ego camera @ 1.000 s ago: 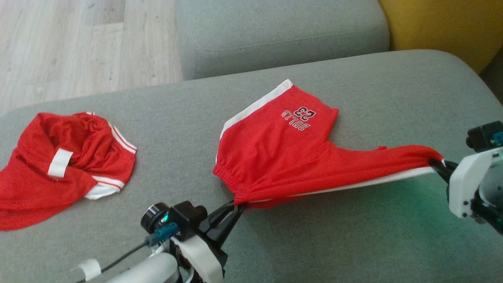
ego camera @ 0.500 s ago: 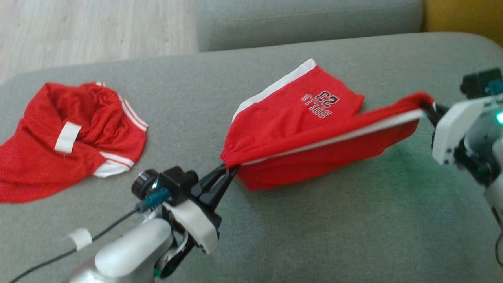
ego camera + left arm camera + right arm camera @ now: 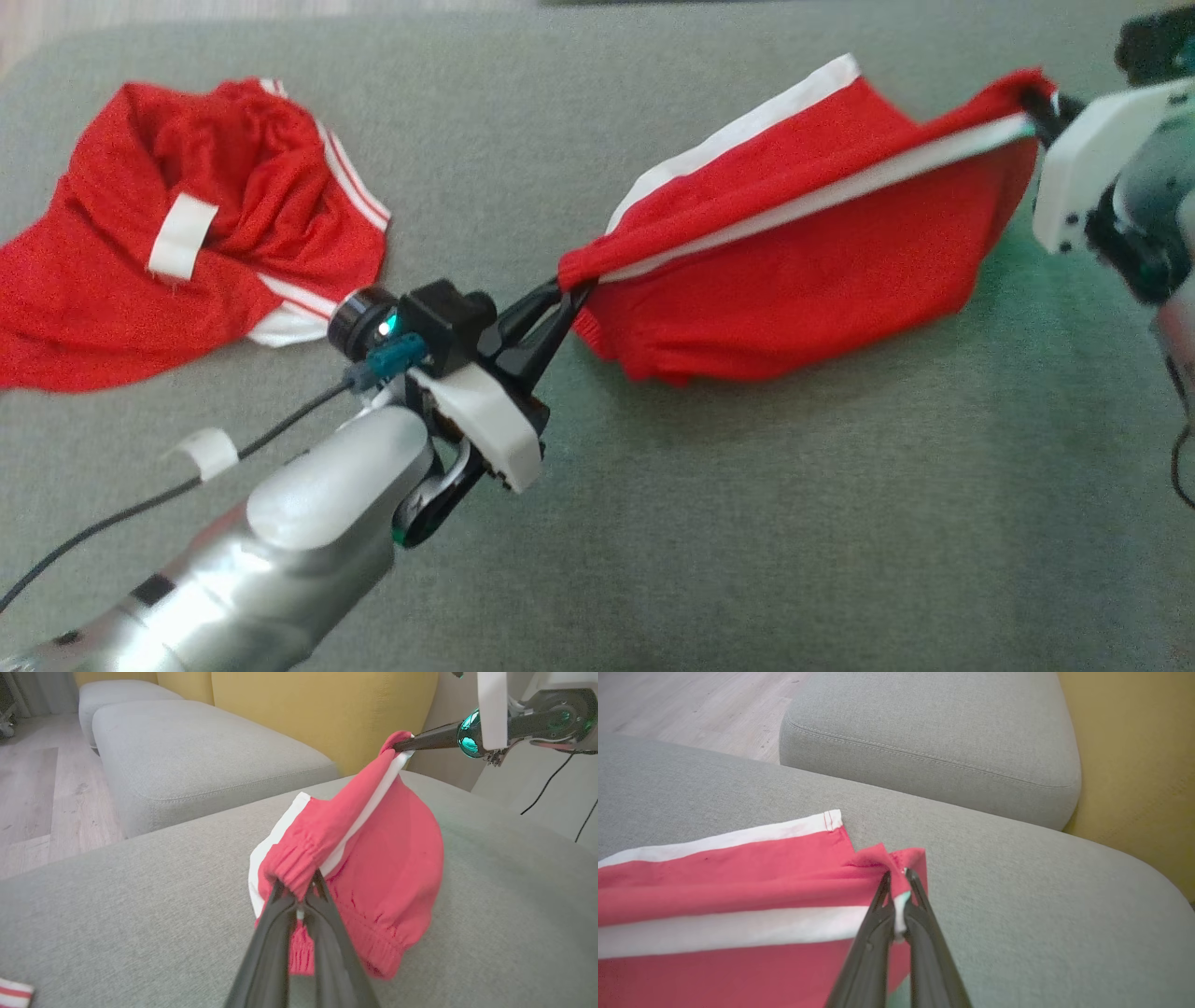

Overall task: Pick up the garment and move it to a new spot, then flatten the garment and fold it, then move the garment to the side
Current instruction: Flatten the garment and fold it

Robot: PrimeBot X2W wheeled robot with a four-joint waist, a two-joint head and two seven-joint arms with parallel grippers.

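Head view: big grey cushion [image 3: 747, 523] carries everything. Red shorts [image 3: 803, 280] with white side stripes hang stretched above its middle-right. Their long axis runs from lower left up to upper right, with a taut white stripe along the top edge and loose cloth sagging onto the cushion. Second red garment [image 3: 196, 280] lies crumpled at far left, well apart, and the white patch [image 3: 182, 236] on it has no legible print. Left hand [image 3: 563, 291] has its fingers pressed together, pinching the elastic waistband end. Right hand [image 3: 1034, 101] pinches the opposite hem corner, fingers closed on cloth.
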